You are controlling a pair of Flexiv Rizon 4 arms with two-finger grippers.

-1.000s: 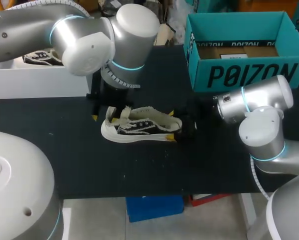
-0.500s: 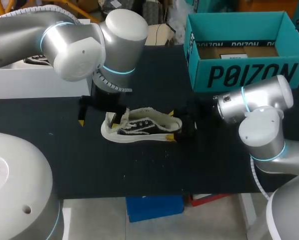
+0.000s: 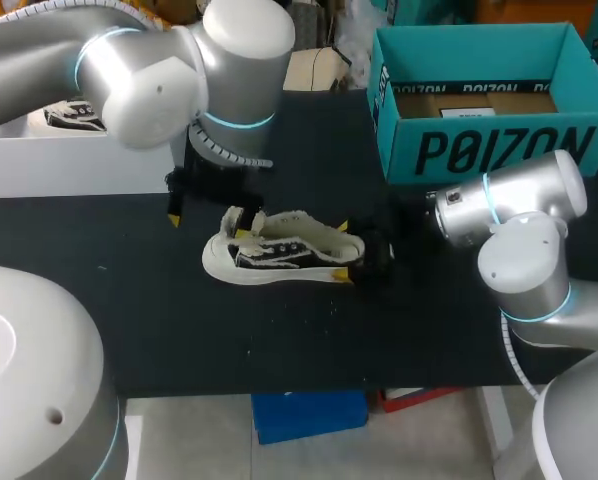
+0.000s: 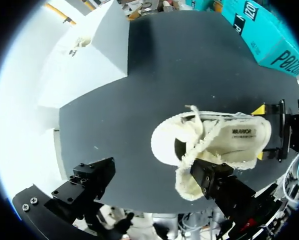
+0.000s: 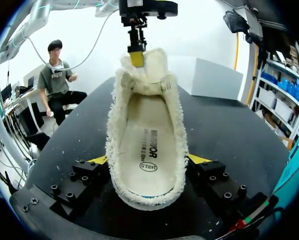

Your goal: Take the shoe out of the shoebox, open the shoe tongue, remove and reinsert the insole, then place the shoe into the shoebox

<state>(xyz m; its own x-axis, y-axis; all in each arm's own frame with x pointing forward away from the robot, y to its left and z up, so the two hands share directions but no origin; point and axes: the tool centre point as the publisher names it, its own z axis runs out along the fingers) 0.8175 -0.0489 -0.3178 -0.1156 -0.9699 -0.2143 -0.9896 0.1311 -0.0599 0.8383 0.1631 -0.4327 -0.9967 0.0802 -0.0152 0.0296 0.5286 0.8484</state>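
A cream, fuzzy-edged shoe [image 3: 279, 252] with black side panels lies on the black table [image 3: 279, 340], toe toward my left arm. Its insole [image 5: 147, 145] sits inside, and the tongue [image 4: 190, 150] stands pulled up near the toe. My right gripper [image 3: 345, 252] is shut on the heel, its yellow tips pressed against both sides [image 5: 148, 161]. Just behind and left of the toe my left gripper [image 3: 207, 196] hovers open and holds nothing; in its own wrist view [image 4: 154, 182] one black finger [image 4: 217, 182] overlaps the shoe's fuzzy edge. The teal shoebox [image 3: 479, 150] stands open at the back right.
A white box [image 3: 69, 165] at the back left holds another shoe [image 3: 74, 113]. Bare black table lies in front of the shoe and between it and the teal shoebox.
My left gripper opened, let go of the tongue area and drew back up and to the left. The tongue stays raised. The right arm and the shoe have not moved.
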